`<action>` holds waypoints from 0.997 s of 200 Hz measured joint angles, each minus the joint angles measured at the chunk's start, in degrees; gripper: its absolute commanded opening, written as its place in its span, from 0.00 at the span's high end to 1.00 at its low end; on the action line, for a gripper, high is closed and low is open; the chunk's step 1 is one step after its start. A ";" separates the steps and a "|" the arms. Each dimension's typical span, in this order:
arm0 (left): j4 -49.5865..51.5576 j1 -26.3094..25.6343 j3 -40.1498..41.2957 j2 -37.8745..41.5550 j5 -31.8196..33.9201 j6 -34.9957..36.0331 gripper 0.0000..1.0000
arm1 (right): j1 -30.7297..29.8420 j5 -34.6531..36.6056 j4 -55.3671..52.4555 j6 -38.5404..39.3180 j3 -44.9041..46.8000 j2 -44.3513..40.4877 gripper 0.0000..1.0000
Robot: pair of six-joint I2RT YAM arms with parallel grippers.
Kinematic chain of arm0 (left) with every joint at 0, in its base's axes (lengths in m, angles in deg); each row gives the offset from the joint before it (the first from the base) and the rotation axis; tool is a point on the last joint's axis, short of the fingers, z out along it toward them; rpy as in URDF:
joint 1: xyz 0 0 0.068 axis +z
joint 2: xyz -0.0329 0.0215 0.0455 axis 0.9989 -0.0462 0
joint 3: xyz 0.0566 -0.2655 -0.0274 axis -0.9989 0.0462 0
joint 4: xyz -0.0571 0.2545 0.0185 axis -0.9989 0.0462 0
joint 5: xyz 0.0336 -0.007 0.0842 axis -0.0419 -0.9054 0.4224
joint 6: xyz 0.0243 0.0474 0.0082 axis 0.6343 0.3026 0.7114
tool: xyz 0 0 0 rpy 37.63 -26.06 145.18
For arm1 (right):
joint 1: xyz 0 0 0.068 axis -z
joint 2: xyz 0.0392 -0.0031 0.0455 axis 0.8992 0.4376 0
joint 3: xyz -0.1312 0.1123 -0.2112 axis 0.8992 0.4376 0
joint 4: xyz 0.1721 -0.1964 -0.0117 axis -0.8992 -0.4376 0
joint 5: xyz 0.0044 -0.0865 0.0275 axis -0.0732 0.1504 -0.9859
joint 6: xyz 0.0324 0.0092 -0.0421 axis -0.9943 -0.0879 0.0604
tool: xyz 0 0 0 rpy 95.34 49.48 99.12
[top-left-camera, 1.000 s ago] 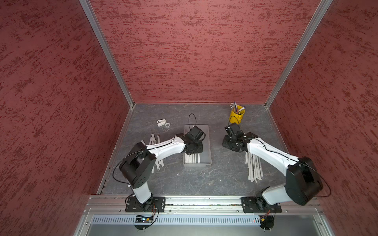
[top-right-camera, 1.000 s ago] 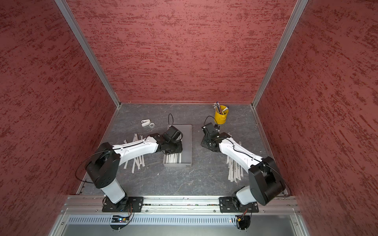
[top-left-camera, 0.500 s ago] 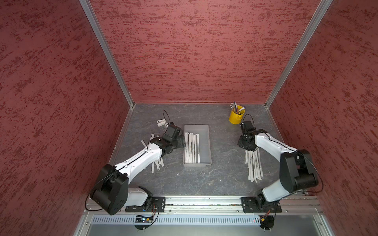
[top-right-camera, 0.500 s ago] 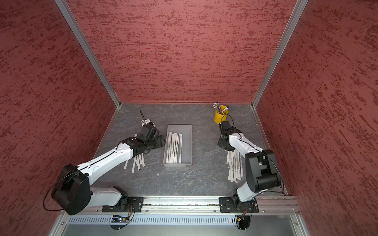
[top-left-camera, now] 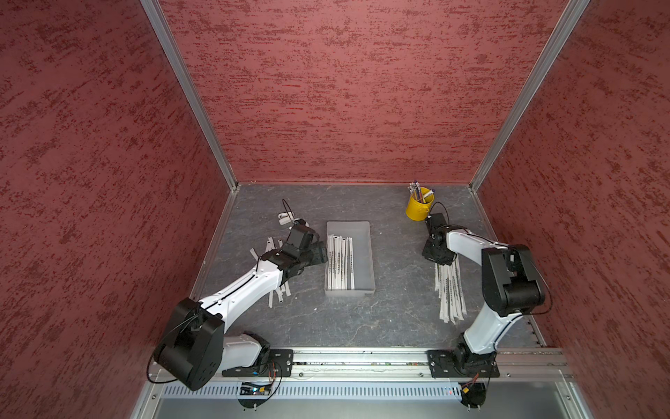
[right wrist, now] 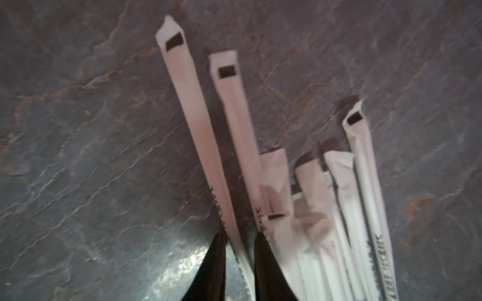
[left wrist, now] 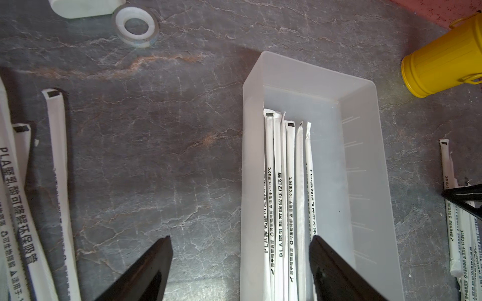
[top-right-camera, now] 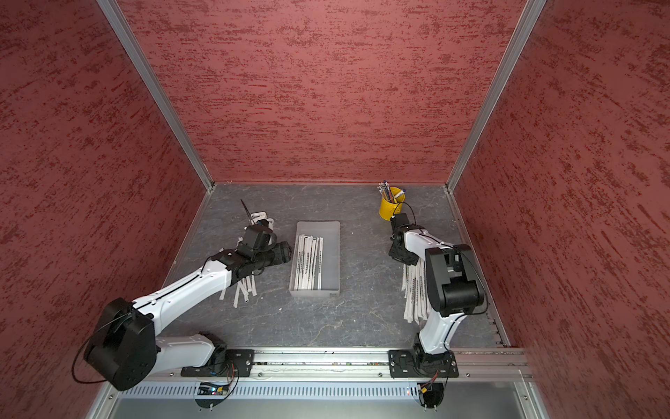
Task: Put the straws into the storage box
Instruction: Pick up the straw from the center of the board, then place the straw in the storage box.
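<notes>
A row of straws (top-left-camera: 340, 262) lies lengthwise in the storage box (top-left-camera: 364, 254), packed against its left wall, and the right half of the box is bare. The box sits in the middle of the grey worktop (top-left-camera: 398, 319) in both top views. More straws lie loose on the worktop: a fanned heap (top-left-camera: 279, 295) left of the box, partly under the left arm (top-left-camera: 246, 290), and a tidier bundle (top-left-camera: 451, 295) toward the right edge.

The left gripper (left wrist: 241, 260) hangs at the box's left wall, its fingers (left wrist: 154, 265) spread wide and holding nothing. One is over bare worktop, the other over the boxed straws. The right gripper (right wrist: 240, 250) is down at the upper end of the right bundle, its fingers (right wrist: 264, 263) drawn close on either side of one straw (right wrist: 197, 125). The blurred wrist view does not tell whether they pinch it.

A yellow cup (top-left-camera: 417, 212) of pens (top-left-camera: 416, 190) stands at the upper right of the worktop, and a white tape ring (left wrist: 137, 26) lies toward the upper left.
</notes>
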 measured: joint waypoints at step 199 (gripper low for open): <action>2.38 2.62 1.33 1.81 -3.45 -5.92 0.16 | -32.28 -21.11 8.37 -13.35 -6.71 -12.24 0.97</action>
